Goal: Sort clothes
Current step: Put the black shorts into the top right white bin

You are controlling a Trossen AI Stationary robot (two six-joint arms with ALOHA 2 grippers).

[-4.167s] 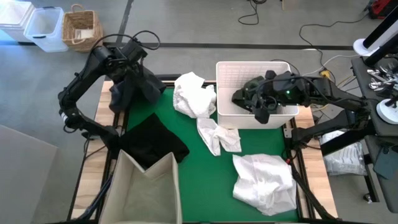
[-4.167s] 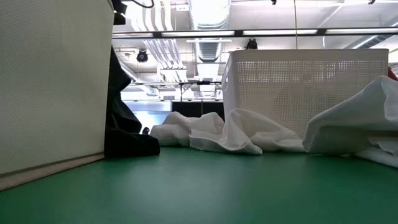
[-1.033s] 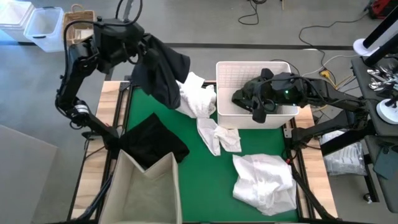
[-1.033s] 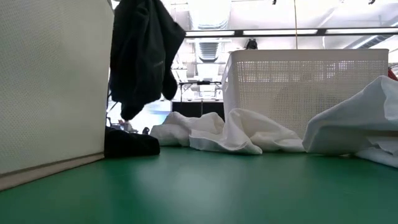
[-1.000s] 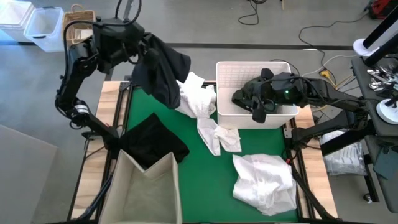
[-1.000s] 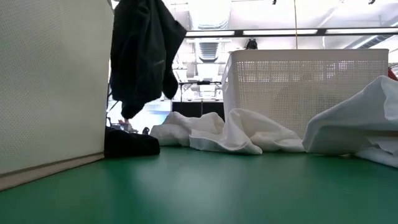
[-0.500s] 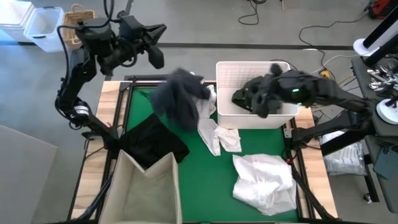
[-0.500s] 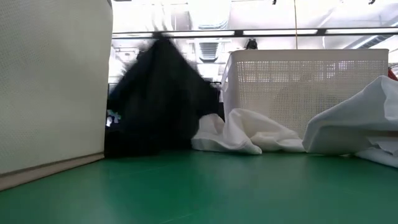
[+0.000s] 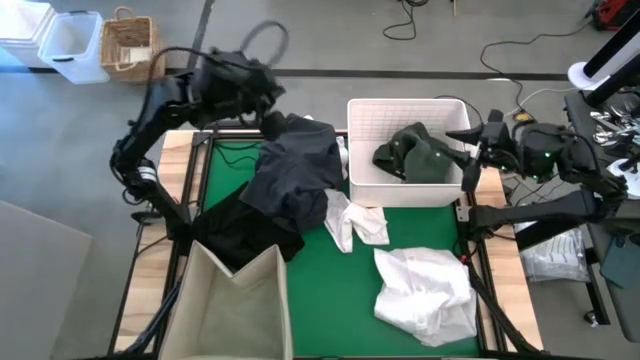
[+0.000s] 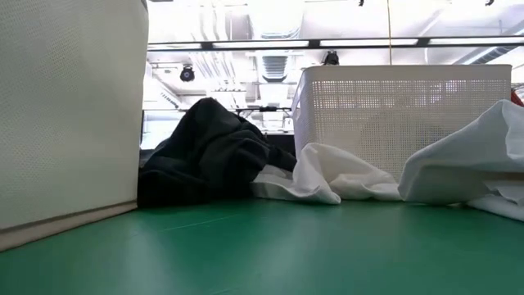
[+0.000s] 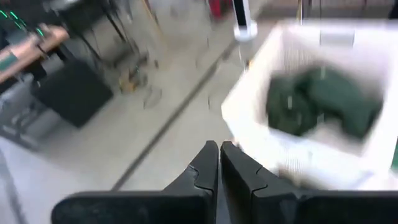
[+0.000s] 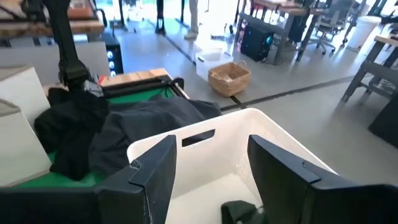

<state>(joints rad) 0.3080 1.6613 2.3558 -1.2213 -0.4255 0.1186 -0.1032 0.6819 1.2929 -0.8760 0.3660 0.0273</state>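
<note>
A dark grey garment (image 9: 295, 170) lies crumpled on the green mat at the far middle, partly over a white garment; the low view also shows it (image 10: 209, 156). A black garment (image 9: 245, 228) lies beside the beige bin (image 9: 235, 310). A dark green garment (image 9: 415, 155) lies in the white basket (image 9: 400, 103). Two white garments (image 9: 355, 220) (image 9: 425, 290) lie on the mat. My left gripper (image 9: 272, 125) is shut and empty, high above the grey garment's far edge. My right gripper (image 9: 470, 150) is open and empty at the basket's right rim.
The beige bin stands at the near left corner and fills the left of the low view (image 10: 65, 106). The white basket stands at the far right (image 10: 401, 115). A wicker basket (image 9: 130, 42) and plastic tubs sit on the floor beyond the table.
My left gripper held the dark grey garment high over the far left corner and has let it go. The garment has flown right and fallen onto the mat, over the white garment. My left gripper has risen. My right gripper has drawn back from over the basket toward the table's right edge.
</note>
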